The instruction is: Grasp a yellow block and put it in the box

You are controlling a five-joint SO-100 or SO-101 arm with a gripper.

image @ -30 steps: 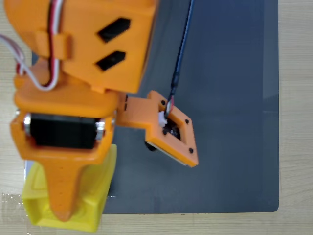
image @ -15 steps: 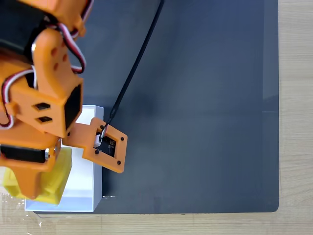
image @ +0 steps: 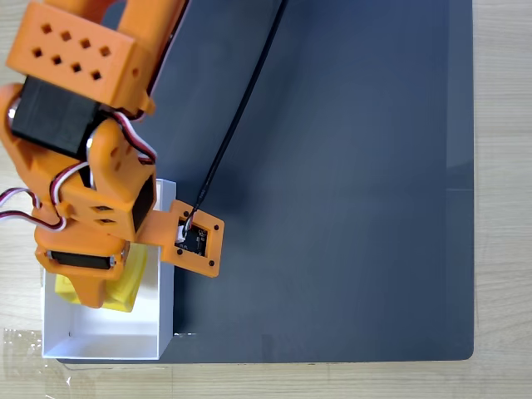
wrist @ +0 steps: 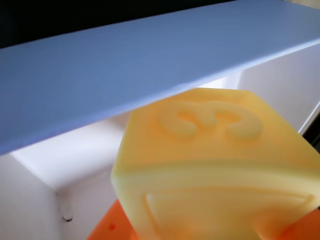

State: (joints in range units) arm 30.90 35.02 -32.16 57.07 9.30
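The yellow block (image: 125,283) is bright yellow, paler and creamy in the wrist view (wrist: 215,170), with a raised numeral on one face. The box (image: 108,337) is plain white. The hand (image: 87,287) is orange, its motor (image: 54,116) black. A dark grey mat (image: 349,183) covers the light wood-grain worktop (image: 503,199). A black cable (image: 237,116) crosses the mat.

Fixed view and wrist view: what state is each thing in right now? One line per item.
yellow block: held in the gripper, over the box's inside, tilted in the wrist view; whether it touches the floor cannot be told.
box: open-topped, upright, floor bare where visible.
gripper: shut on the yellow block, reaching into the box.
dark mat: lying flat on the table.
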